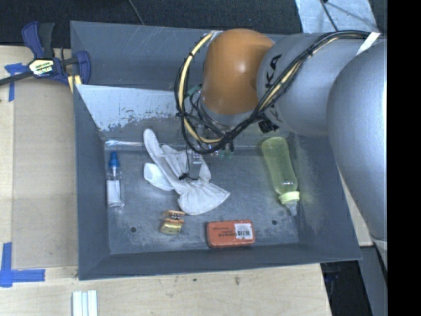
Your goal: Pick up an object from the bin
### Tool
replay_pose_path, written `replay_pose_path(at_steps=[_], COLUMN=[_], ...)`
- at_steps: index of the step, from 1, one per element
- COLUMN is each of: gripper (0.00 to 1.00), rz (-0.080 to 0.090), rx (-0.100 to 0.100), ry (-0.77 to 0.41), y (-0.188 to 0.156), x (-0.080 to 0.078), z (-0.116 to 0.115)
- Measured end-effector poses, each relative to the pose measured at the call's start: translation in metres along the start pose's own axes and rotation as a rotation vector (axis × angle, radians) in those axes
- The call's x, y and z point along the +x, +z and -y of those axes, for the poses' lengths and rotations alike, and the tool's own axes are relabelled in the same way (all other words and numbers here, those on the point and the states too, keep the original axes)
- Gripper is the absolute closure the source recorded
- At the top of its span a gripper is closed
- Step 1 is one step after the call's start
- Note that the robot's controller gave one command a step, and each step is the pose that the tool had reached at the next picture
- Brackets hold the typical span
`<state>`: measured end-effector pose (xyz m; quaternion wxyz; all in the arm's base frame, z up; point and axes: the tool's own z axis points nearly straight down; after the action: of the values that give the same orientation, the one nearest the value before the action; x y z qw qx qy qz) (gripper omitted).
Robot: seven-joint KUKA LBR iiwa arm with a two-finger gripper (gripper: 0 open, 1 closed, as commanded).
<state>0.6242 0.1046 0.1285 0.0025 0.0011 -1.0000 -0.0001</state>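
I am viewing the grey metal bin (pixel 89 196) from above and report its contents from left to right.

1. Far left of the floor: a small clear bottle with a blue cap (pixel 114 182), lying flat with its length along the left wall and the cap toward the back. It is apart from everything else.
2. Middle of the floor: a crumpled white cloth (pixel 200 196), spread from the back left toward the front centre. One narrow strip points to the back and a broader fold lies at the front.
3. Near the front, just beside the cloth's front edge: a small brass-coloured metal piece (pixel 172 224). I cannot make out what kind of piece it is.
4. The gripper (pixel 195 166) is down on the middle of the white cloth and appears to touch it. I cannot tell whether the tool is wide, narrow or holding the cloth, because the wrist's orange cover (pixel 230 71) and looped cables (pixel 187 120) hide most of it.
5. Front centre, close to the front wall: a flat red rectangular pack with a white barcode label (pixel 230 233), lying flat, near the cloth but apart from it.
6. Right side: a pale yellow-green plastic bottle (pixel 279 163), on its side with the cap toward the front, well apart from the cloth.
7. The grey arm (pixel 329 78) enters from the right, above the bin's back right corner.
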Motion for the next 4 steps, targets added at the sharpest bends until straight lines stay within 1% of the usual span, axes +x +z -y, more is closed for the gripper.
replay_pose_path(at_steps=[1,2,3,4], gripper=[0.0,0.0,1.0,1.0], rz=[0.008,0.01,0.014,0.014], rx=[-0.001,-0.001,-0.004,-0.004], ry=[0.002,0.065,0.078,0.078], y=[-0.005,0.015,0.052,0.052], x=[-0.002,0.01,0.025,0.025], z=[0.0,0.003,-0.008,-0.007])
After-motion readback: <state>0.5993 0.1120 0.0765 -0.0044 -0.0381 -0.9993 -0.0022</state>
